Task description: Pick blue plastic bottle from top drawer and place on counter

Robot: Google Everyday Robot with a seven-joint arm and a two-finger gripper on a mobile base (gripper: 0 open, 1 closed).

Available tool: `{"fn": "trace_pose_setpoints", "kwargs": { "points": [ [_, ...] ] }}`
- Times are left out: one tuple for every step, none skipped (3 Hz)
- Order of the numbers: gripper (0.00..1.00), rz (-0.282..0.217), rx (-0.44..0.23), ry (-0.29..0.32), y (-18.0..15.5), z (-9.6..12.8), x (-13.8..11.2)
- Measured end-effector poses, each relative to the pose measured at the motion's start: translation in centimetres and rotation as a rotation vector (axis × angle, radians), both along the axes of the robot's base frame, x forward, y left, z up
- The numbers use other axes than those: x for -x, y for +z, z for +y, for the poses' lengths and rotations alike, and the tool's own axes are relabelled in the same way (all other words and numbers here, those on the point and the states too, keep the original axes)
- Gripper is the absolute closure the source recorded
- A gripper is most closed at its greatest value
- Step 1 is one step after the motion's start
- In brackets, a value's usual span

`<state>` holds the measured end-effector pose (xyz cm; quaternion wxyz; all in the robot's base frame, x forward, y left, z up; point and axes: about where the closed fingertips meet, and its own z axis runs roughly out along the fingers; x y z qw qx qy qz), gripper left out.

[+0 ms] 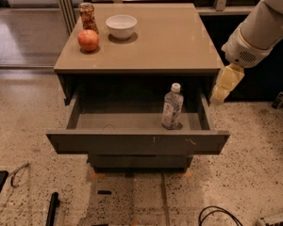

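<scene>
**Open drawer unit: contents and arm position**

Item 1. Blue plastic bottle (pixel 172 108): clear, with a white cap and a pale label. It stands upright inside the top drawer (pixel 137 142), right of centre and close to the front panel. Nothing touches it.

Item 2. Top drawer: pulled fully out, with the interior exposed. The front panel carries small pale scratches towards its right end. A narrower lower drawer (pixel 139 162) sits shut beneath it.

Item 3. Counter (pixel 165 41): a glossy tan top. Three things are grouped at its rear left corner:
- A red-patterned can (pixel 87 16), upright and nearest the back edge.
- A red apple (pixel 88 40), just in front of the can.
- A white bowl (pixel 121 25), beside them towards the centre.

Item 4. Gripper (pixel 219 97): pale yellow and pointing downward. It hangs outside the drawer, just beyond the drawer's right wall and below the counter's front right corner. It is apart from the bottle, with the drawer wall between them. Whether it is parted or closed cannot be told from this angle.

Item 5. Floor: speckled terrazzo. A black cable (pixel 217 215) loops at the lower right.
</scene>
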<state>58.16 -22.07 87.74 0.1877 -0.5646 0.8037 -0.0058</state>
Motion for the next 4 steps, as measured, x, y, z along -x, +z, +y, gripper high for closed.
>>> {"fn": "trace_pose_setpoints", "kwargs": {
  "points": [
    [0.00, 0.031, -0.033, 0.003, -2.5, -0.1, 0.0],
    [0.00, 0.054, -0.117, 0.003, -5.9, 0.4, -0.2],
    [0.00, 0.059, -0.264, 0.001, -9.3, 2.1, -0.7],
    [0.00, 0.012, -0.368, -0.026, -10.9, 2.6, -1.4]
  ]
}}
